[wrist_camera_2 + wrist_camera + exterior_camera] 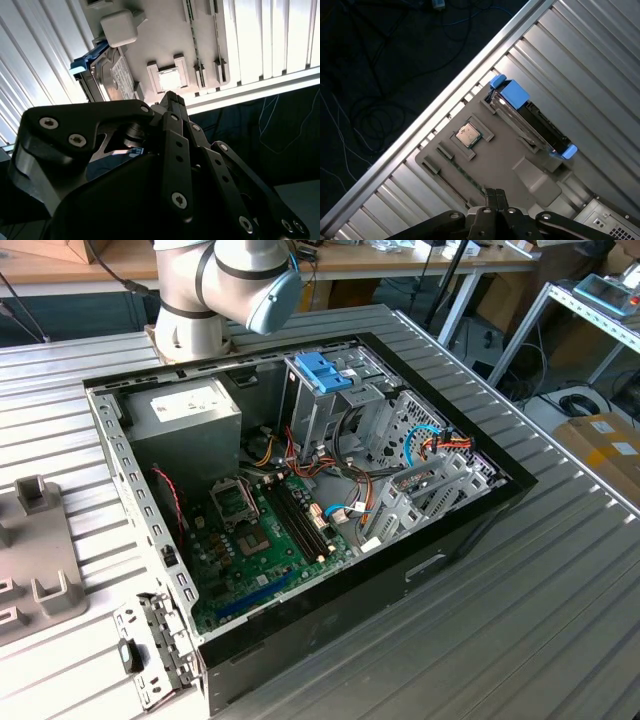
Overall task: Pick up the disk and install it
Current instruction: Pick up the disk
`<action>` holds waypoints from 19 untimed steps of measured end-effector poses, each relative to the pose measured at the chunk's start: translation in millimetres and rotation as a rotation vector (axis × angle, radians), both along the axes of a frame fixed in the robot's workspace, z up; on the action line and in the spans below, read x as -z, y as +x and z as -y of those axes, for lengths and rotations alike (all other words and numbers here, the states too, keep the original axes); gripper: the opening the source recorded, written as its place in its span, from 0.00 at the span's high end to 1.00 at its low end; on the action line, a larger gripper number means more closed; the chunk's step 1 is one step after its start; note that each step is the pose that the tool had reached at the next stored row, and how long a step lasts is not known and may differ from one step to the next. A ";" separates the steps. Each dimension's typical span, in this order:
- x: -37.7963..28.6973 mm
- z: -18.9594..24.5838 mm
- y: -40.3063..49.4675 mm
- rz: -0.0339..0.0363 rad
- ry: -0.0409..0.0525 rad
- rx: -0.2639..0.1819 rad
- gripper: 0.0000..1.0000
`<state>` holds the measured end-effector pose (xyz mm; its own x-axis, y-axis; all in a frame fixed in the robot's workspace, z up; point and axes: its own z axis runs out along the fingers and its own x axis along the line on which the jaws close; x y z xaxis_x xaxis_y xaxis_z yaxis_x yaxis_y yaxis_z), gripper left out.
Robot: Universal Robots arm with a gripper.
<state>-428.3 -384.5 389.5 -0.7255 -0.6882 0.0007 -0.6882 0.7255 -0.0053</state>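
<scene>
A flat grey moulded fixture plate (500, 155) lies on the ribbed aluminium table (500, 640), and everything here is best placed against it. The disk (535, 122), a grey-metal rectangular hard drive framed by light-blue plastic rails, stands on its long edge in a slotted holder along one side of the plate. That pose seems chosen to leave both broad faces free for a grasp from above. In the second wrist view the disk (107, 75) shows upright in the same holder. A small square silver processor chip (468, 136) sits in a shallow recess near the plate's middle, well apart from the disk. The black linkage gripper (495, 192) hangs over the plate on the side away from the disk. Its two fingertips are pressed together with nothing between them, so the disk appears not yet picked up. Just beside the plate, the black open-sided desktop computer case (430, 560) lies flat, probably so its silver drive cage (330, 405) can be reached from above.
</scene>
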 end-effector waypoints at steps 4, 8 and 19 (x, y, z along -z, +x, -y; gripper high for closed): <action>0.0 0.0 0.0 0.0000 -0.0004 -0.006 0.90; 0.0 0.0 0.0 0.0000 -0.0008 -0.013 0.90; 0.0 0.0 0.0 0.0000 -0.0027 -0.032 0.90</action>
<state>-428.2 -384.5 389.5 -0.7031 -0.7111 0.0025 -0.7111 0.7031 -0.0072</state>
